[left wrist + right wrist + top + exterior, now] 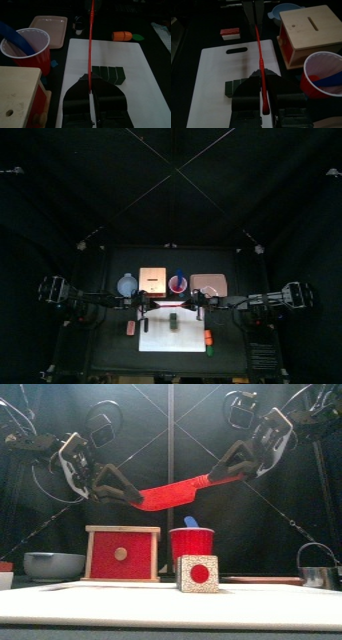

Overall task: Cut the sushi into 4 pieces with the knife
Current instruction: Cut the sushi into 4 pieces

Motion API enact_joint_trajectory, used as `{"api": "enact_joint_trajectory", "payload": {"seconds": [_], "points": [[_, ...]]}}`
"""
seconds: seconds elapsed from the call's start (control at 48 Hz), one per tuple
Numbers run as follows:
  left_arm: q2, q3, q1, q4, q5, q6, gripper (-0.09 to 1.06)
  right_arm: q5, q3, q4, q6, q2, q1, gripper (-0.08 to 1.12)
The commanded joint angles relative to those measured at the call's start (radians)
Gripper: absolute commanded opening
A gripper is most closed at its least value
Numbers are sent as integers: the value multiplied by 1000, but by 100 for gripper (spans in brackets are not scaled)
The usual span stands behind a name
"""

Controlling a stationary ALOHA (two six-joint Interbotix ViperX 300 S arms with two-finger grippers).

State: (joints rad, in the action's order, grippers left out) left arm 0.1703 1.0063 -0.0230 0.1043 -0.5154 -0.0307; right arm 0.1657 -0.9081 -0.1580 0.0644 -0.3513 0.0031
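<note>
Lying on the white board (167, 338) near the middle of the table (110, 343), the sushi (107, 73) shows you a short dark green roll. Faint seams cross its top, and no gap shows between the blocks. From the front you see its end face: pale and speckled, with a round red centre. It rests flat on the board, and nothing touches it.

Above it you have the red knife (171, 491) held in the air, clear of the roll. The left fingers (75, 97) are clamped on one end and the right fingers (246, 94) on the other, so both grip the same knife. From the front the knife slopes, with its left end lower than its right. Both wrist views show it edge-on, as a thin red line running over the board. In the left wrist view that line passes just beside the roll.

Behind the board stands a row: the bowl (54, 565), the box (123, 554), the red cup (191, 544) with a blue knife (190, 522) in it, and the pink tray (50, 24). An orange toy (121, 35) lies on the table off the board's right side.
</note>
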Motion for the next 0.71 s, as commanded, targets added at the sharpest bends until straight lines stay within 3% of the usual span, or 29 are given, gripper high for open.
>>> {"api": "enact_joint_trajectory", "payload": {"seconds": [0.021,0.312,0.521,0.708], "points": [[3,-44,-3,3,-11,3,14,-26,11,-37,-2,5,23,4],[-69,-81,14,15,-11,9,14,-149,28,-83,-2,77,31,4],[-132,-104,32,75,-11,8,14,-199,35,-83,0,103,29,4],[-160,-103,74,132,-11,6,14,-218,46,-86,-2,109,31,4]]}}
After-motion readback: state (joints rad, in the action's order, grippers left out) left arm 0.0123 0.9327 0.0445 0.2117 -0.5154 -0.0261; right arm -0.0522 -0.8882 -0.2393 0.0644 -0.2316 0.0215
